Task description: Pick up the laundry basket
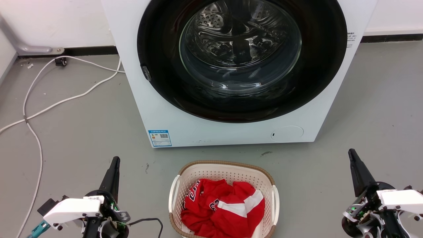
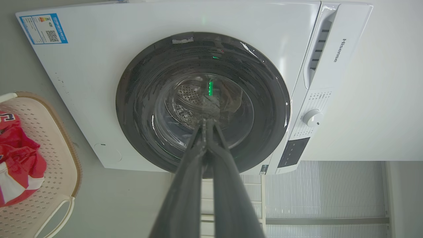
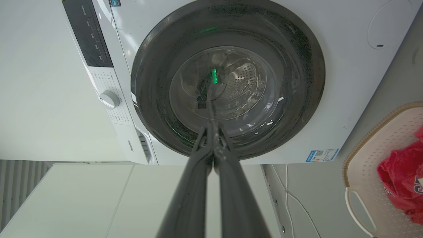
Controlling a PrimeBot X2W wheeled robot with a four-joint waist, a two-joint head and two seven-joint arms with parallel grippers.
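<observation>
The scene is lit brightly and evenly by diffuse light; only faint, soft shadows are cast on the floor [image 1: 82, 132]. Curved reflections are seen on the glass door [image 1: 239, 49] of the washing machine [image 1: 158, 109], with a green glint [image 2: 210, 88] mirrored in both wrist views. There, straight edges are bowed by wide-angle distortion, and the jaws are rendered soft close up.

A white washing machine [image 1: 165, 109] stood on the grey floor [image 1: 370, 109] against a pale wall [image 1: 49, 23], its dark round door [image 1: 241, 59] closed over the steel drum. A blue label [image 1: 160, 138] sat at its lower corner. A white cable [image 1: 82, 94] trailed across the floor beside it. A red-and-white garment [image 1: 224, 208] lay crumpled nearby.
</observation>
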